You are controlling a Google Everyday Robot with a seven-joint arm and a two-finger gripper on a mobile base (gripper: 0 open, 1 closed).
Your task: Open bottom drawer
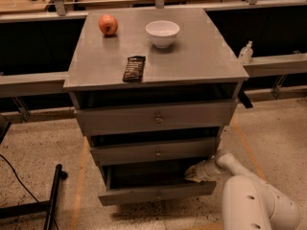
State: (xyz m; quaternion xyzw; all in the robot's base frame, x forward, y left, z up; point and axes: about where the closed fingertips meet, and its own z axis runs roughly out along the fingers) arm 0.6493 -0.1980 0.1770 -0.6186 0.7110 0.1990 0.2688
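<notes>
The bottom drawer [156, 193] is the lowest grey front of the cabinet, and it stands pulled out, with a dark gap showing above its front panel. My gripper [192, 173] reaches in from the lower right on a white arm [254, 202] and sits at the right end of that drawer's top edge, inside the opening. Above it are the middle drawer [156, 151] and the top drawer [156, 117], each with a small round knob.
On the cabinet top [201, 56] lie a red apple [108, 24], a white bowl [162, 33] and a dark snack packet [134, 68]. A black stand leg [53, 195] lies on the speckled floor at left. A bottle [245, 52] stands on a rail at right.
</notes>
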